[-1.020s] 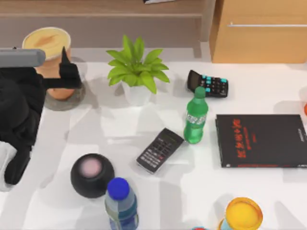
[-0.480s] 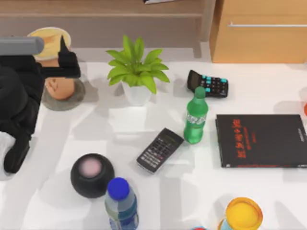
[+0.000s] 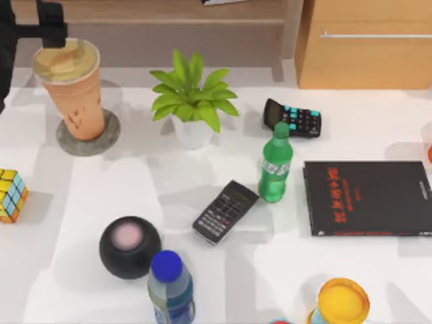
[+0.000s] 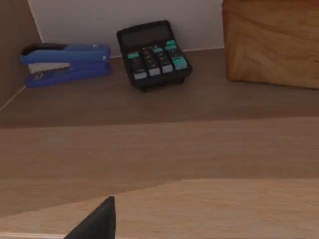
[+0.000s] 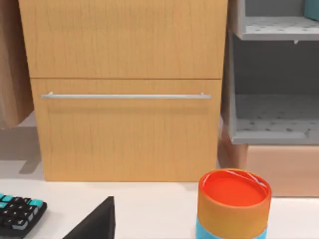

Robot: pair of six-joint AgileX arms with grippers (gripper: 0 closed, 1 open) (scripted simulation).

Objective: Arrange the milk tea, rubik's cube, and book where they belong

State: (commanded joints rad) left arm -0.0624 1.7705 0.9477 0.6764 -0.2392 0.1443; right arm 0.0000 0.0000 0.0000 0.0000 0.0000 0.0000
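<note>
- Change: a second ago the left gripper closed around the milk tea over the grey coaster; it has since let go and risen to the top view's far-left corner, above the wooden shelf. The cup stands upright on the coaster, free of the gripper.
- Meaning: the milk tea appears placed, so that part of the task is judged done; the cube and the book remain.
- Left gripper state: whether its fingers are spread or closed cannot be told; it holds nothing visible. Its wrist view looks onto a shelf with a blue stapler and a shelf calculator.
- Rubik's cube: now uncovered at the table's left edge, well apart from the coaster and from the black sphere.
- Room: bare table lies between cube, coaster and sphere, giving a clear approach from above; the edge is close on the cube's left side, so an outward nudge could tip it off.
- Centre clutter: potted plant, green bottle, calculator and black book stand away from the cube.
- Right arm: parked; its wrist view faces a wooden drawer and an orange-topped can.
- The light-blue book cannot be placed from these views.
</note>
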